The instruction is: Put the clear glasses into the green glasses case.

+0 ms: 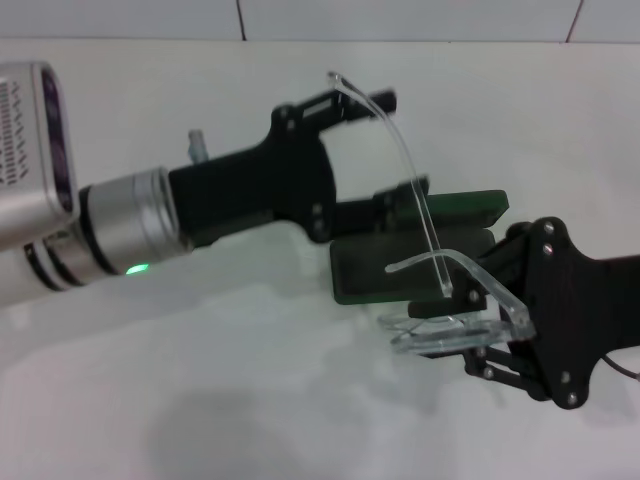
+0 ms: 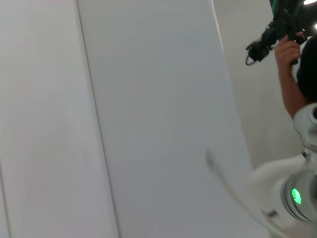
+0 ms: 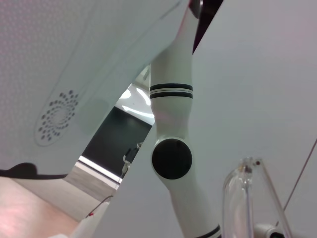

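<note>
Clear plastic is the hard part here, so we work from what we can actually see. Nearest us, at the right, our right gripper [image 1: 480, 335] is clamped on the clear glasses [image 1: 430, 230], pinching one folded arm and the lens end low down, so the lens lies roughly level in the air with a thin curved temple arm sweeping up and away toward the far side. Just behind and below it lies the green glasses case [image 1: 400, 265], open on the white table [image 1: 250, 400], its base nearer us and its lid tipped back on the far side. Farther off, our left gripper [image 1: 375, 150] reaches in from the left; its upper finger sits at the top end of that temple arm and its lower one is down by the case lid, but it is open and grips neither. To do this step well, we judge that we should first lay the frame flat, long side lined up with the long side of the case, then lower it slowly over the base. The glasses look nearly as wide as the case, so we keep them centred. We should only release once the frame rests in the lining.
</note>
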Tool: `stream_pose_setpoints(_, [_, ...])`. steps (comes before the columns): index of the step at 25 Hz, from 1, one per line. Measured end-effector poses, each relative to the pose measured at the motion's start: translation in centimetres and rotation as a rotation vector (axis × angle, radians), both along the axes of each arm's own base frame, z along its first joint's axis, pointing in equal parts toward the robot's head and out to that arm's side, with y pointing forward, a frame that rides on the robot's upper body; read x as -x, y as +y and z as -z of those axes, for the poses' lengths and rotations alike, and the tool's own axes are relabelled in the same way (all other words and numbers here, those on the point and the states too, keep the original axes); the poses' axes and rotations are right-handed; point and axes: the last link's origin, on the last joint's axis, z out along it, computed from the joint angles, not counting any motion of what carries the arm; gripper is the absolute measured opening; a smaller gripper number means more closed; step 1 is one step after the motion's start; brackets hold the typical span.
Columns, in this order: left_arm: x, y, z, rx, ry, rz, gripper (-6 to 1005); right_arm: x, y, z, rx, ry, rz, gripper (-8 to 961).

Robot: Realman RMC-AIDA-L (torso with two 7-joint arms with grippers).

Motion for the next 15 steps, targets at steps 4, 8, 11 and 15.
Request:
stream_pose_setpoints(4, [-1.2, 0.8, 0.1, -0.069, -0.041, 0.024, 797, 0.0, 0.3, 0.4, 0.024, 0.000, 0.021, 125])
stream_pose_setpoints(8, [-2.1, 1.3, 0.2, -0.089, -0.058, 0.047, 797, 0.0, 0.6, 0.6, 0.028, -0.004, 0.041, 125])
stream_pose_setpoints(11, [-2.6, 1.5, 0.1, -0.093, -0.067, 0.058, 797, -0.1, 0.7, 0.5, 0.018, 0.001, 0.054, 125])
stream_pose_setpoints(15, [-2.8, 1.7, -0.2, -0.111, -0.086, 0.056, 797, -0.2, 0.9, 0.2, 0.004, 0.015, 0.074, 125])
